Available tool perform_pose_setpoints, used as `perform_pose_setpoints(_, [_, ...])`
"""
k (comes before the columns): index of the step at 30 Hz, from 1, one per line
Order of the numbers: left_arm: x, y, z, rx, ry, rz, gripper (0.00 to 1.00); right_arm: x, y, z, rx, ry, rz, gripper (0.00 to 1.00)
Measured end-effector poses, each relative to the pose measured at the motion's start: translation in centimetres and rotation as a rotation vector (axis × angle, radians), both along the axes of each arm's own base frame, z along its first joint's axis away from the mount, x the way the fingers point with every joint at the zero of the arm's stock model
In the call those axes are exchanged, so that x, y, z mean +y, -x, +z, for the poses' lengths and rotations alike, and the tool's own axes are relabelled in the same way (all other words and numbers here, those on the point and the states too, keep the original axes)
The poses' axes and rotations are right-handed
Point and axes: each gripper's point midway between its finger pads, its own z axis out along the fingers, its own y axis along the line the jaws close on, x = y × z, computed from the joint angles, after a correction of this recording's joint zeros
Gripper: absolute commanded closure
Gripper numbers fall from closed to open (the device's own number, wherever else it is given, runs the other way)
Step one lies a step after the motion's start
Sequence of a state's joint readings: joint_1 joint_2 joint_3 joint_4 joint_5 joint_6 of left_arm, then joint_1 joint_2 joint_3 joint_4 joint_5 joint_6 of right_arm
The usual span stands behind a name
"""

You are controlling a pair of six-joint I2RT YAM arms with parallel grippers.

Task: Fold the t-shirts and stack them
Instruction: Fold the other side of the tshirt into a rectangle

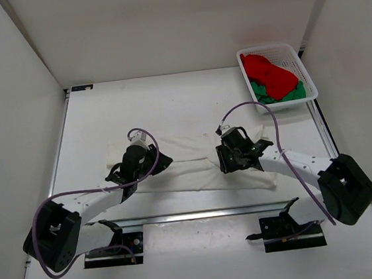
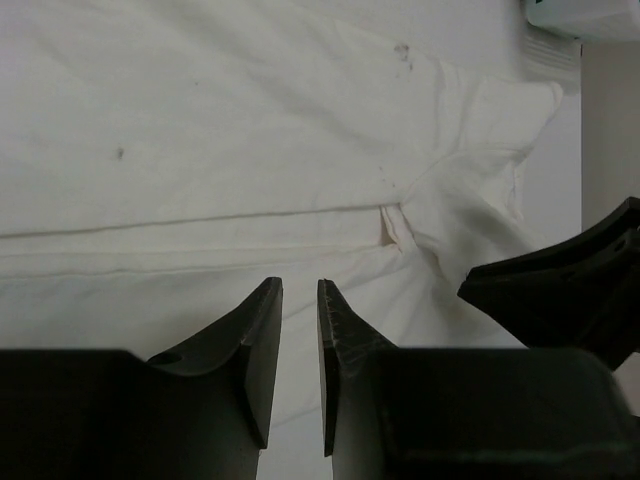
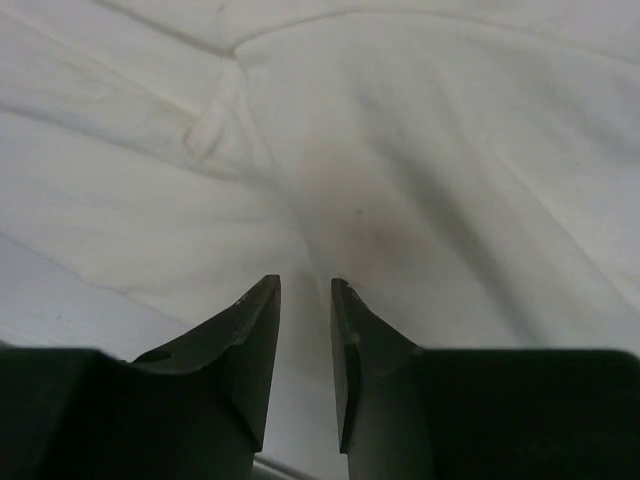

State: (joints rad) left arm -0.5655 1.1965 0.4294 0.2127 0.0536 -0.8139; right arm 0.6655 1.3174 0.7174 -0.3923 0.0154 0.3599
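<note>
The left gripper [image 2: 297, 288] hung over the white t-shirt [image 2: 200, 150] with its jaws parted by only a narrow slot. Pale cloth showed through the slot, and no fold could be seen caught between the fingers [image 2: 262, 350]. The cloth lay under and ahead of them. A long folded edge crossed just ahead of the fingertips, and a puckered knot of fabric sat ahead and to their right.

The right gripper [image 3: 305, 285] stood the same way, its jaws a little apart with nothing pinched between them. The white shirt filled the space below and ahead of its fingers [image 3: 255, 350]. A grey shadow lay on the cloth just beyond the tips, which put the gripper low over the fabric, though actual contact could not be made out. A stitched seam met a crease ahead and to the left of those tips.

From above, the white shirt lay as a long flattened band on the table [image 1: 169, 108], running beneath both grippers and past each one's outer side. The red t-shirt [image 1: 269, 74] and green t-shirt [image 1: 261, 93] were bunched together in the white basket [image 1: 305, 73], well beyond the right gripper and off to its right.
</note>
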Motion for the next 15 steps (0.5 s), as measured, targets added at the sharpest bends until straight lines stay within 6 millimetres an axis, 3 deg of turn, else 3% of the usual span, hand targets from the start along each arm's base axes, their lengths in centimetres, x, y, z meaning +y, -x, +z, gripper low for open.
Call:
perform_pose_setpoints(6, [0.0, 0.6, -1.7, 0.041, 0.000, -0.015, 0.69, -1.2, -1.3, -2.8, 0.056, 0.045, -0.038, 0.72])
perform_pose_setpoints(8, [0.0, 0.6, -1.8, 0.046, 0.002, -0.016, 0.69, -1.2, -1.6, -2.9, 0.062, 0.039, -0.041, 0.72])
perform_pose_setpoints(11, [-0.2, 0.4, -1.6, 0.039, 0.014, -0.018, 0.69, -1.2, -1.9, -2.8, 0.060, 0.054, -0.044, 0.87])
perform_pose_setpoints(15, [-0.3, 0.5, -2.0, 0.051, 0.012, -0.021, 0.69, -0.6, -2.1, -1.9, 0.072, 0.012, -0.037, 0.95])
